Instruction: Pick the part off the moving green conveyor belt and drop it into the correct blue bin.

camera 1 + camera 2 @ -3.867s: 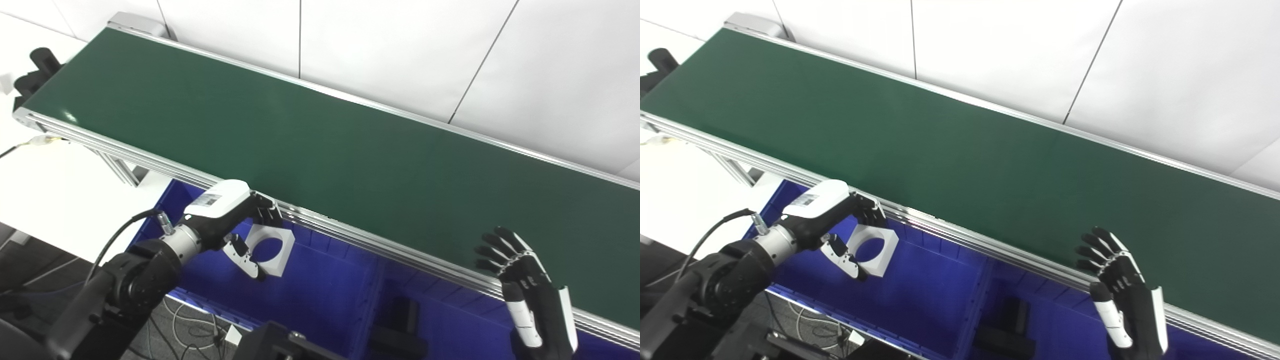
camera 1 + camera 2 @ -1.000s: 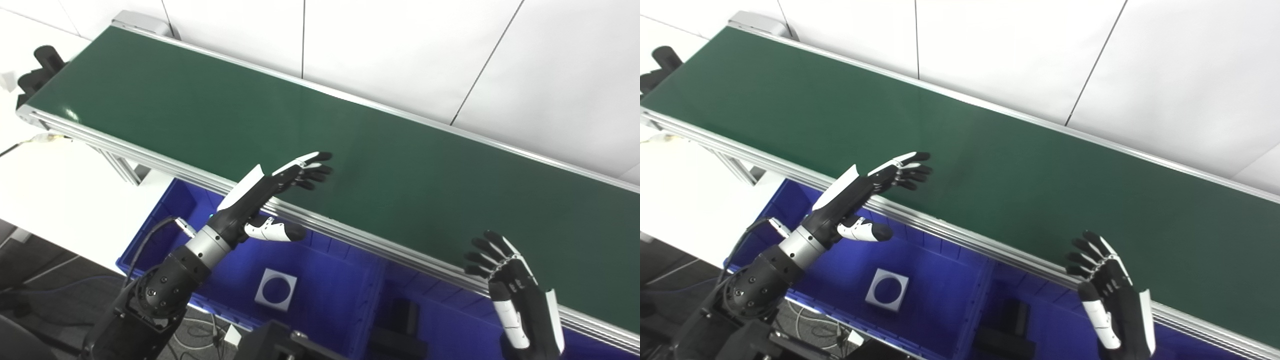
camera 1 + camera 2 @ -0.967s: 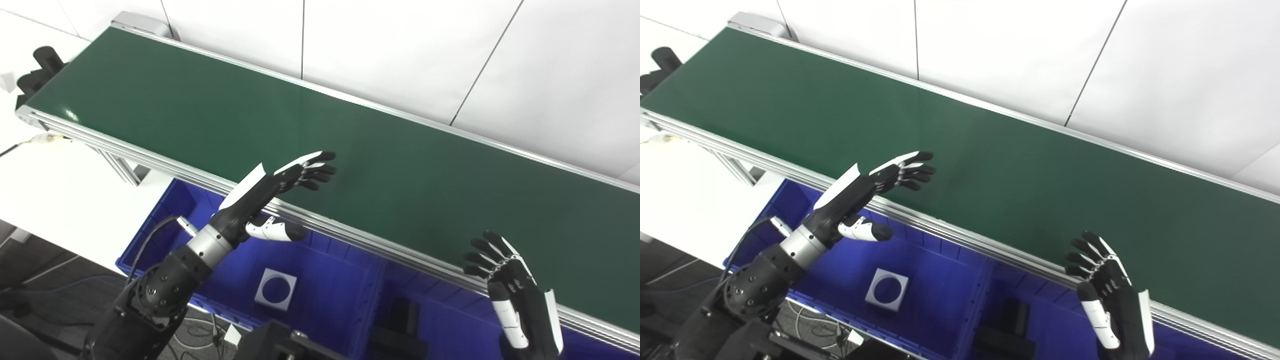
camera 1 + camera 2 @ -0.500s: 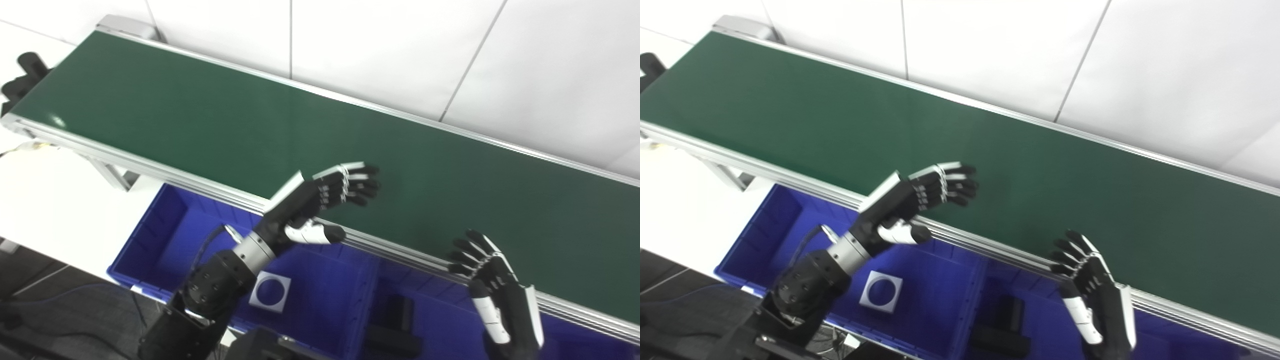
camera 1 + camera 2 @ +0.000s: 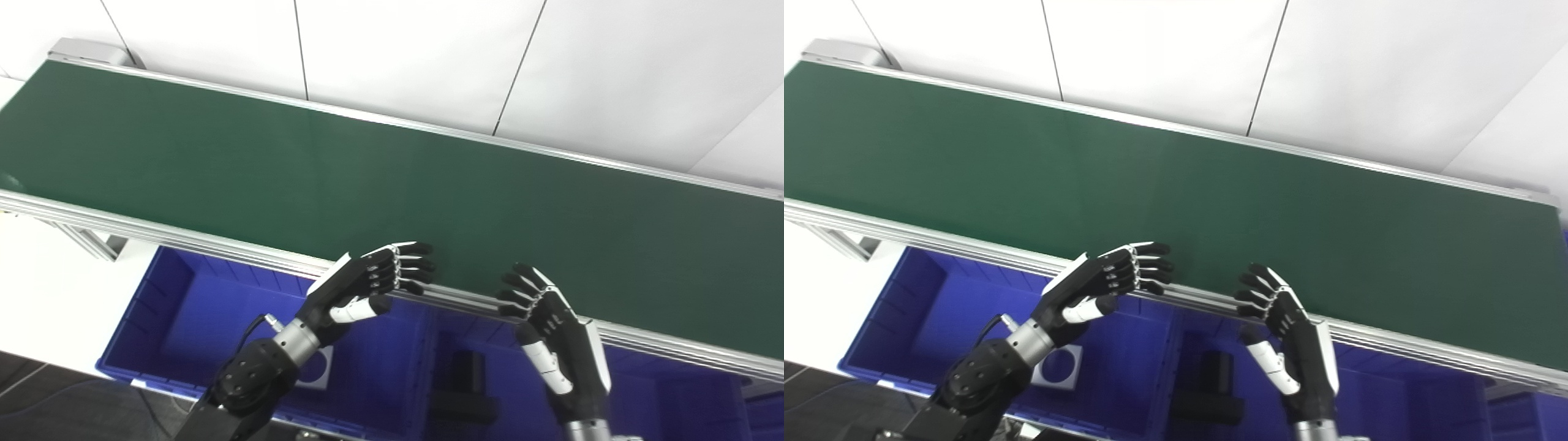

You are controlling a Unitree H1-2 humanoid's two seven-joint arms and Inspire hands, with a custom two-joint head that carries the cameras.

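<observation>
The green conveyor belt (image 5: 367,171) runs across the view with no part on it. A white square part with a round hole (image 5: 1058,365) lies on the floor of the left blue bin (image 5: 184,318), partly hidden behind my left forearm. My left hand (image 5: 367,282) is open and empty at the belt's near rail. My right hand (image 5: 551,318) is open and empty, raised near the same rail, a little to the right.
A black cylindrical part (image 5: 468,370) and another dark piece (image 5: 462,407) lie in the middle blue bin (image 5: 514,392). The aluminium near rail (image 5: 184,236) of the belt overhangs the bins. White wall panels rise behind the belt, and a white table (image 5: 37,294) stands at left.
The camera has swung right, shifting the whole picture left. The white part, held by my left hand 3.9 s ago, lies in the bin; that hand has opened and risen to the rail.
</observation>
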